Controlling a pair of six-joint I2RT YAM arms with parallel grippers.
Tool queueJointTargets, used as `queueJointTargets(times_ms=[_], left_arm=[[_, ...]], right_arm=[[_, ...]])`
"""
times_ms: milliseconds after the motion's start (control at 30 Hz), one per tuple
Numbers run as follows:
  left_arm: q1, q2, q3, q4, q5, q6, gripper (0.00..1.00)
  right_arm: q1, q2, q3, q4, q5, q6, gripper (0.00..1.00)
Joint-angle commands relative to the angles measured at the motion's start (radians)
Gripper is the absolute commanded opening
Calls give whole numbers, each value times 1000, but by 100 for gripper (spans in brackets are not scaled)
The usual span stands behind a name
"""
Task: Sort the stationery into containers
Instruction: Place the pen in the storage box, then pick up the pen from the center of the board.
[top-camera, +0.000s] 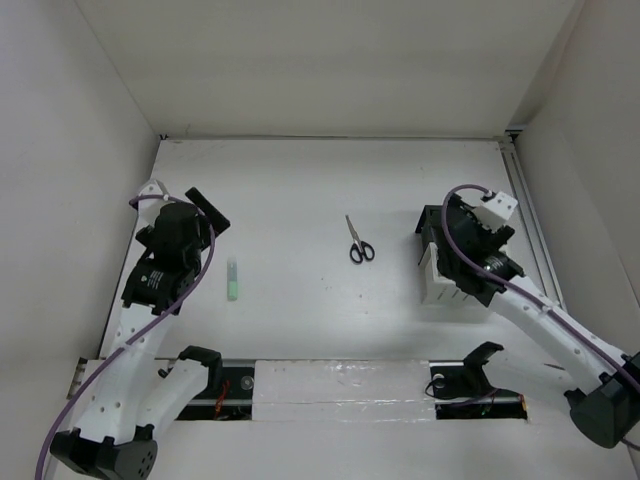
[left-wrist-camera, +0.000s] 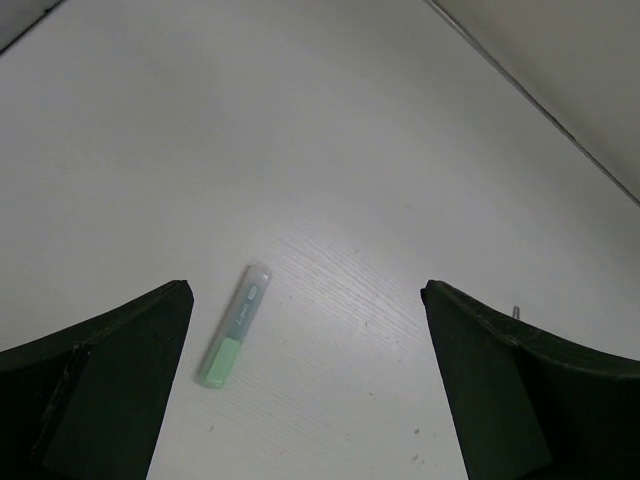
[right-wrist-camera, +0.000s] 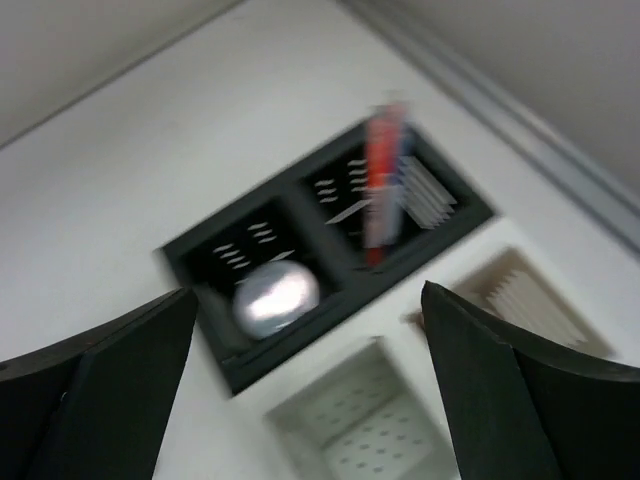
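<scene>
A green marker (top-camera: 232, 279) lies on the table at the left; in the left wrist view it (left-wrist-camera: 234, 326) lies just inside my left finger. My left gripper (left-wrist-camera: 305, 390) is open and empty above the table. Black-handled scissors (top-camera: 356, 241) lie mid-table. The desk organizer (top-camera: 447, 283) stands at the right, mostly under my right arm. My right gripper (right-wrist-camera: 305, 390) is open and empty above it. In the right wrist view the small round clear tub (right-wrist-camera: 276, 297) sits in one black compartment (right-wrist-camera: 215, 320), and a red pen (right-wrist-camera: 380, 185) and a blue pen stand in the other. A white compartment (right-wrist-camera: 370, 415) is below.
A metal rail (top-camera: 528, 215) runs along the table's right side. White walls (top-camera: 60, 180) enclose the table on the left, back and right. The arm bases and a taped strip (top-camera: 340, 385) line the near edge.
</scene>
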Motion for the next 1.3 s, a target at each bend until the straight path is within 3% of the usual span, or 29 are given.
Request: queueJointTargets(times_ms=[0,67,133,233,267,300,400,600,733,967,1200,1267], left_arm=[[-1,23,54,-111,-225,-152,99],[51,37,85,-195,-280,-226,99],[51,37,105,-239,-366,-319,99],[102,9,115,-308,-429,-382,99],[102,-2,115,-325,-442,-414,99],[102,-2,125,-364,-458,-442,99],[102,-48,125,-408,-513,-497,99],[102,-199,82,-316,-513,-461,99],[102,-215,68,-296,-495,-418,99],[102,-200,68,-251,-441,-365,99],[102,-210,59,-217,-410,-323,99],[102,-210,59,-208,-410,-312,99]], right_arm=[[71,-28,30,324,-263,-231,100],[177,40,57,376,-371,-231,100],[327,149,115,391,-336,-231,100],[436,454,333,322,-322,-231,100],[479,534,481,288,-346,-214,100],[499,679,555,257,-356,-202,100],[571,913,814,159,-345,-151,100],[602,1249,1198,69,-439,-116,98],[637,1360,1361,-5,-462,-125,97],[637,1473,1421,30,-639,-174,94],[656,1581,1528,-14,-709,-237,92],[656,1608,1553,-30,-718,-237,87]])
